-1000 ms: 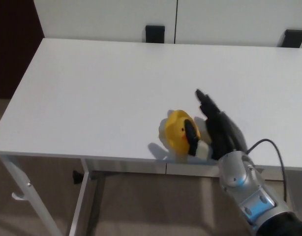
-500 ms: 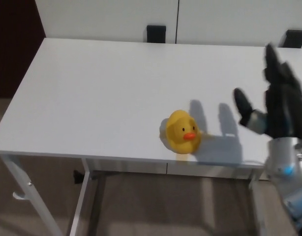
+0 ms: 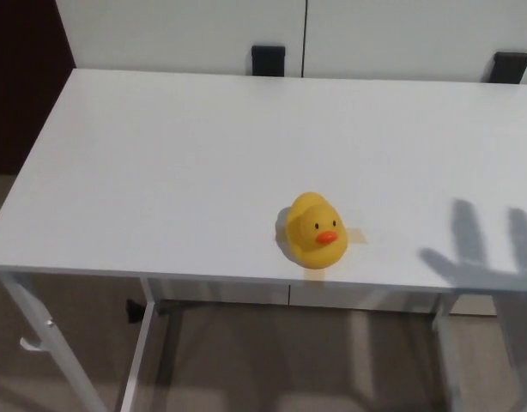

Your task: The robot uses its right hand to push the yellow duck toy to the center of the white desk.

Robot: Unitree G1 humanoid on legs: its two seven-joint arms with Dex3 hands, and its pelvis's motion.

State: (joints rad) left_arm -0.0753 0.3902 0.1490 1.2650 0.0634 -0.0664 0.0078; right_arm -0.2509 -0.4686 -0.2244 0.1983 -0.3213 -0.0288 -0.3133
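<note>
Neither hand shows in the head view right now, so I can't say whether either one is spread, clenched or grasping anything. All I can make out of a hand is its shadow (image 3: 487, 253), a splayed grey shape with separate finger streaks, lying on the desk (image 3: 178, 163) at the right near the front edge.

The duck (image 3: 316, 230) sits upright on the desk, close to the front edge and a little right of the middle of its width. It is yellow, with an orange beak and dark eyes, and it faces the camera. It sits apart from the shadow, with bare white desktop between the two. A small shadow of its own lies on the desktop around its base.

The desktop is white and stands on pale metal legs (image 3: 152, 360) that show below the front edge, over a beige floor (image 3: 272, 369). Behind the desk is a white wall (image 3: 186, 34) with a vertical seam, and two small black brackets (image 3: 268, 60) sit at the far edge, one near the middle and one at the far right.
</note>
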